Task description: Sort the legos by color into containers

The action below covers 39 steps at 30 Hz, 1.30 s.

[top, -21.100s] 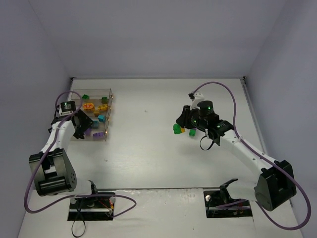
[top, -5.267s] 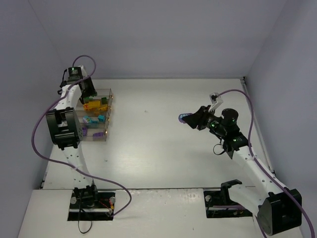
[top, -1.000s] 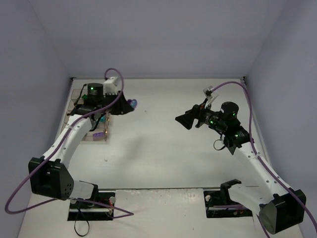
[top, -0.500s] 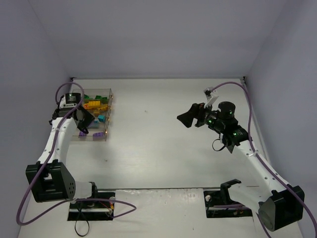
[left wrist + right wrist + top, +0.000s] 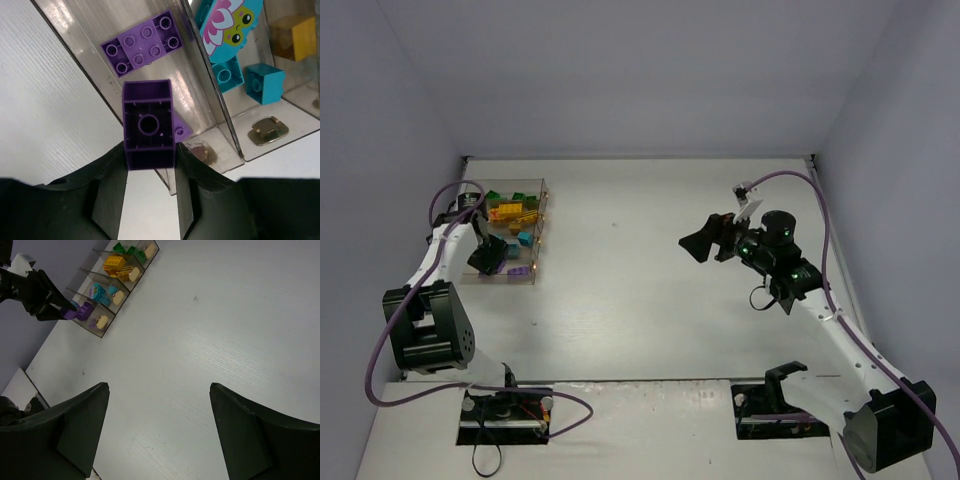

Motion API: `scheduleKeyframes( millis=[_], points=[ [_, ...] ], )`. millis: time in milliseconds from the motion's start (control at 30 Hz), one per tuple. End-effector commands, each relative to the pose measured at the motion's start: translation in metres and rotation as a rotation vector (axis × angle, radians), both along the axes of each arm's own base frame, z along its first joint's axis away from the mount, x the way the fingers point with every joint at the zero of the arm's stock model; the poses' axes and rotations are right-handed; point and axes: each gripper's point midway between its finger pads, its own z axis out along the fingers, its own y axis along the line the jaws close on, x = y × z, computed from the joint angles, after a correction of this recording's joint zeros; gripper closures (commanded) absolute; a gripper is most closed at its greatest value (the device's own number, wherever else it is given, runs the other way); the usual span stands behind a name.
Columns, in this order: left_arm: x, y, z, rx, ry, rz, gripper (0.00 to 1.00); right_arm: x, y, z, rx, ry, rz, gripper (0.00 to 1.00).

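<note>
My left gripper [image 5: 150,148] is shut on a purple lego [image 5: 149,125], hollow underside towards the camera, just over the near end compartment of the clear containers [image 5: 212,107]. A flat purple lego [image 5: 146,47] lies in that compartment. Teal legos [image 5: 260,82] and a teal flower piece [image 5: 230,22] fill the one beside it, then yellow [image 5: 295,37]. From above, the left gripper [image 5: 485,258] hangs at the near end of the containers [image 5: 542,215]. My right gripper [image 5: 159,385] stands open and empty, high over the table's middle [image 5: 698,243].
The containers [image 5: 107,295] sit at the table's far left, close to the left wall. Round metal discs [image 5: 269,129] lie under the box's edge. A purple cable [image 5: 445,195] loops beside the left arm.
The left arm has swung back from the box's right side to its near end, carrying the purple lego. Its jaws look narrower than at first. The right arm has risen and its gripper has opened.
</note>
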Motion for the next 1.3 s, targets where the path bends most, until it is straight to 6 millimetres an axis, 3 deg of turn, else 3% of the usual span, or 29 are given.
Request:
scheduleKeyframes(
  millis=[0,33,167,333,567,800,967,1100,1267],
  points=[
    [0.018,0.006,0.028,0.000,-0.107,0.055,0.65,0.003,-0.003,0.022,0.026,-0.082,-0.017,0.22],
    [0.016,0.005,0.029,0.001,-0.112,0.058,0.52,0.003,-0.003,0.023,0.028,-0.084,-0.017,0.21],
    [0.015,0.004,0.030,-0.005,-0.134,0.052,0.36,0.004,-0.002,0.022,0.026,-0.080,-0.015,0.21],
    [0.015,0.003,0.046,0.001,-0.171,0.026,0.36,0.009,-0.002,0.024,0.024,-0.080,-0.020,0.21],
    [0.013,0.003,0.124,0.126,-0.360,-0.183,0.36,0.027,-0.017,0.039,0.005,-0.122,-0.143,0.16],
    [-0.013,-0.037,0.185,0.223,-0.533,-0.582,0.36,0.046,-0.054,0.063,-0.090,-0.202,-0.351,0.00],
    [-0.048,-0.060,0.205,0.290,-0.584,-0.765,0.35,0.044,-0.083,0.076,-0.179,-0.249,-0.472,0.00],
    [-0.071,-0.062,0.211,0.324,-0.622,-0.800,0.35,0.032,-0.107,0.091,-0.200,-0.278,-0.575,0.00],
    [-0.094,-0.055,0.227,0.399,-0.699,-0.768,0.35,0.018,-0.119,0.105,-0.218,-0.325,-0.608,0.00]
  ],
)
